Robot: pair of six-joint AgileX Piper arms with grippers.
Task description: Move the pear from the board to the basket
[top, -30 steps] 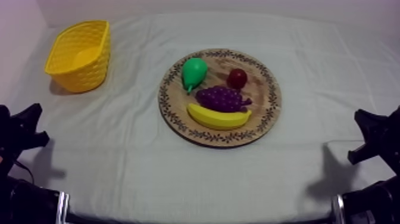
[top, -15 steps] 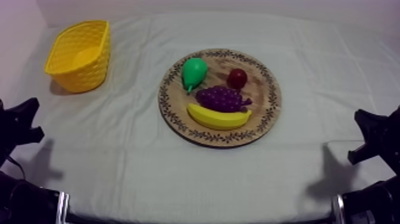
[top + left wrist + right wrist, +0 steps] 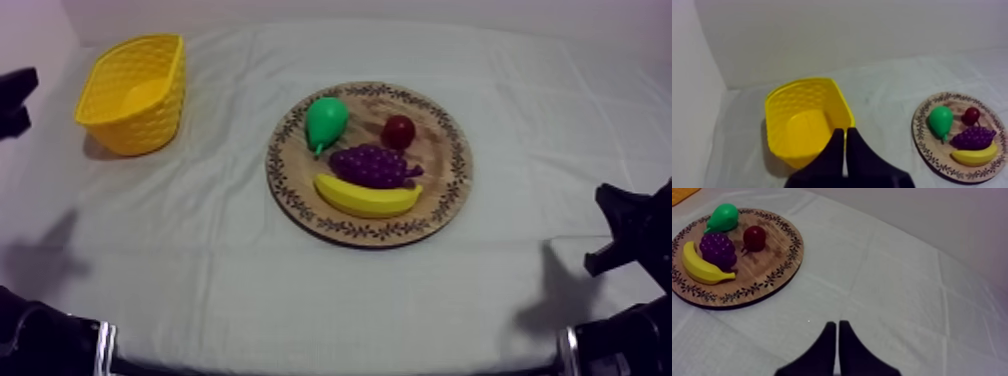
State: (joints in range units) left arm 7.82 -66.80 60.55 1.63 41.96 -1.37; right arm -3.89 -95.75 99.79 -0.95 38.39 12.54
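Observation:
The green pear [image 3: 325, 122] lies on the far left part of the round wooden board [image 3: 452, 195], apart from both grippers. The yellow basket [image 3: 150, 130] stands empty at the far left of the table. My left gripper [image 3: 20, 100] hangs at the far left edge, just left of the basket. In the left wrist view its fingers [image 3: 845, 146] lie together as a narrow wedge over the basket's [image 3: 841, 106] near wall, with the pear [image 3: 940, 121] off on the board [image 3: 921, 145]. My right gripper [image 3: 600, 228] sits low at the right, shut on nothing [image 3: 837, 332], well short of the pear [image 3: 723, 217].
Also on the board are a bunch of grapes [image 3: 372, 164], a banana [image 3: 365, 197] and a small red fruit [image 3: 398, 131]. A wall runs close behind the basket. Bare cloth lies between basket and board.
My left gripper has risen from low at the left edge to the far left, beside the basket. The right arm and the fruit have not moved.

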